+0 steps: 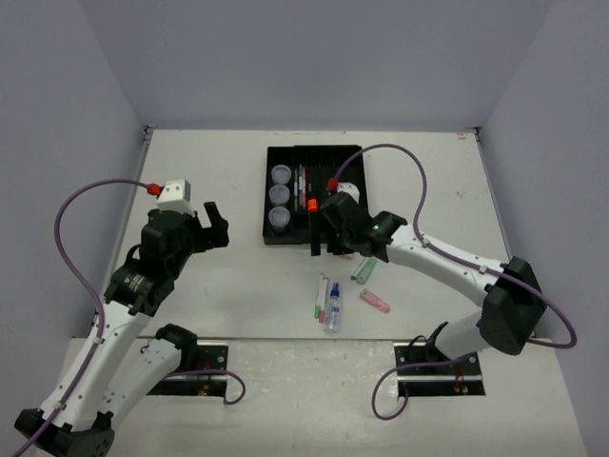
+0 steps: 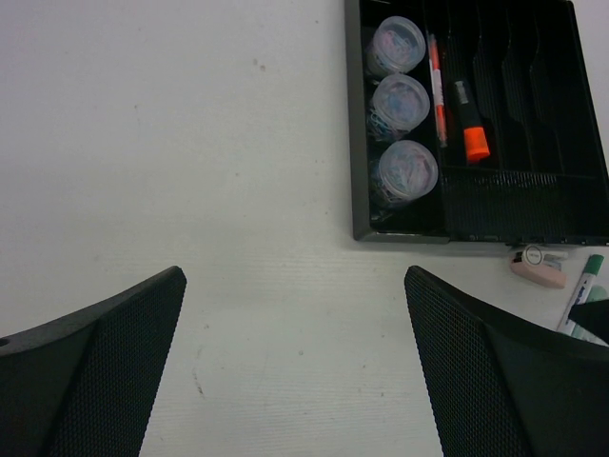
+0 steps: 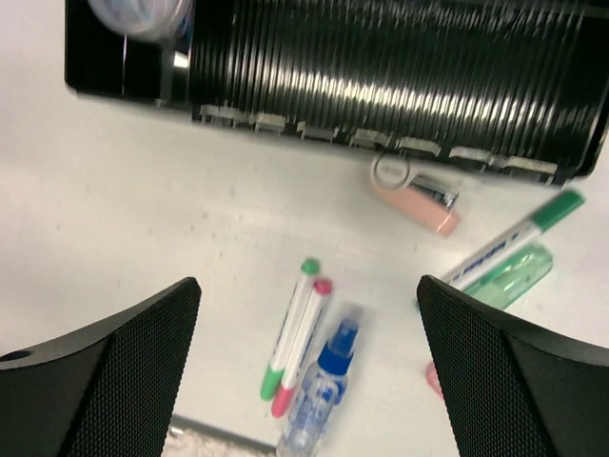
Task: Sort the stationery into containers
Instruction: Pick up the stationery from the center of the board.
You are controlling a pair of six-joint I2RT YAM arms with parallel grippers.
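Observer: Pose of the left arm?
Recorder: Bent sharply at the elbow, wrist turned toward the middle. The left gripper (image 1: 221, 228) hangs over bare table (image 1: 247, 286), well left of the black tray (image 2: 547, 95). Its fingers (image 2: 95, 381) are spread wide with nothing between them.

Observer: Right arm?
Recorder: Stretched in from the right, forearm low. The right gripper (image 1: 325, 244) is over the tray's near edge. Its fingers (image 3: 514, 371) stand wide apart and empty.

Observer: Stationery in the tray?
Recorder: Three round pots (image 2: 400, 102) stand in a row in the leftmost slot. A red-and-white pen (image 2: 437, 86) lies in the next slot. An orange-capped marker (image 2: 473, 119) lies one slot further. The top view shows more thin pens there, but I cannot count them.

Observer: Stationery on the table?
Recorder: A small pink item (image 3: 416, 200) with a metal ring sits just beside the tray's near wall. A green-capped pen (image 3: 504, 249) lies against a pale green marker (image 3: 519, 274). Nearer the arm bases, a green-tipped pen (image 3: 289, 328) and a pink-tipped pen (image 3: 303, 347) lie side by side. A blue-capped bottle (image 3: 319, 390) is just beside them. The pink marker (image 1: 374, 302) lies a little to their right, touching nothing.

Observer: Writing, labels?
Recorder: There is print on the bottle and pen barrels, too blurred to read.
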